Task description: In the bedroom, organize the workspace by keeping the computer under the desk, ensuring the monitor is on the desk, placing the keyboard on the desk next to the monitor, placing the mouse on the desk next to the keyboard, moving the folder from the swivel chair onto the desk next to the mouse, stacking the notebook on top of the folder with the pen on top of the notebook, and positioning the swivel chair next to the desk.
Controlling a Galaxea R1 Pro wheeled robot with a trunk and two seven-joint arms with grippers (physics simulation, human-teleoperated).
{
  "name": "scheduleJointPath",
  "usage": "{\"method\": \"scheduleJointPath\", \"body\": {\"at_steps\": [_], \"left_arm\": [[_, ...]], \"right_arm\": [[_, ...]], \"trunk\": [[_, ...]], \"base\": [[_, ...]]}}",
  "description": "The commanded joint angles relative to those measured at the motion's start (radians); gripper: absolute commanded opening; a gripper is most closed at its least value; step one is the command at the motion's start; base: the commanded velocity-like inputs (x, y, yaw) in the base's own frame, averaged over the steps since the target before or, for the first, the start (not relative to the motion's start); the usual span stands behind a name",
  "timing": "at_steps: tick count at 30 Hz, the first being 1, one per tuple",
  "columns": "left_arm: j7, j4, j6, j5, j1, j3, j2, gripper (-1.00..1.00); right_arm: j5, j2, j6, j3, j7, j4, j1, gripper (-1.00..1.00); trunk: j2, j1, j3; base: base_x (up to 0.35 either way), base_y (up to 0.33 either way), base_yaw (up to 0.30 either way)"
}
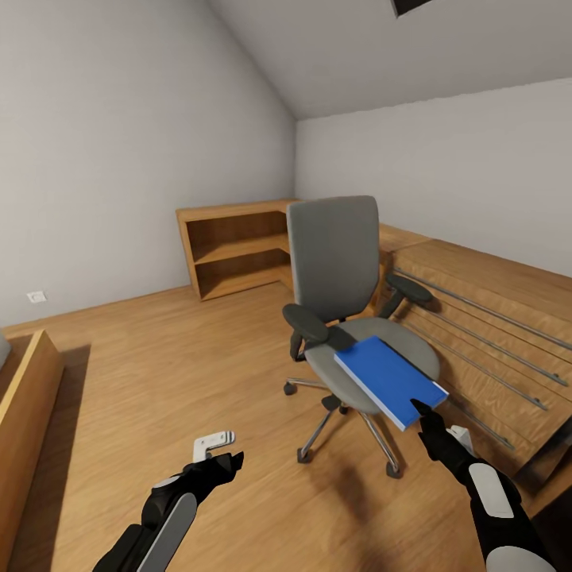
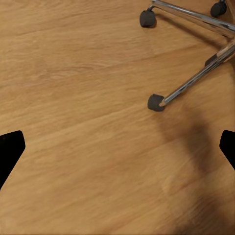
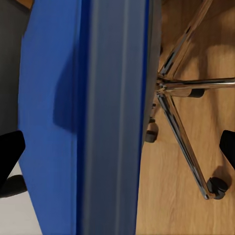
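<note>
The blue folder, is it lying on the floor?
No, the folder rests on the grey seat of the swivel chair, its corner overhanging the front edge.

The swivel chair (image 1: 347, 318) (standing on the wood floor (image 1: 175, 373)) carries the blue folder (image 1: 389, 380) on its seat.

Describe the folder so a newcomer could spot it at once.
Find the grey swivel chair in the middle of the wooden floor. On its seat lies the folder, one corner jutting past the front edge, by the right gripper. It is flat, bright blue and white-edged.
</note>
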Motion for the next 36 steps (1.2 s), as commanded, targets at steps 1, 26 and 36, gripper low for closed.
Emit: {"method": "scheduleJointPath", "body": {"at_steps": [1,26,36], "left_arm": [[0.010,-0.001,0.001,0.011,-0.001,-0.003,0.001,1.00],[0.010,-0.001,0.001,0.010,-0.001,-0.003,0.001,1.00],[0.010,-0.001,0.001,0.011,-0.001,-0.003,0.001,1.00]], "right_arm": [[-0.002,0.000,0.007,-0.004,0.002,0.000,-0.001,1.00],[-0.001,0.001,0.007,-0.004,0.003,0.001,-0.001,1.00],[0.002,0.001,0.008,-0.001,0.001,0.001,-0.001,-1.00]], "trunk": [[0.000,0.000,-0.001],[0.000,0.000,-0.001],[0.000,0.000,-0.001]], "base": [[0.020,0.000,0.000],[0.021,0.000,0.000],[0.001,0.000,0.000]]}}
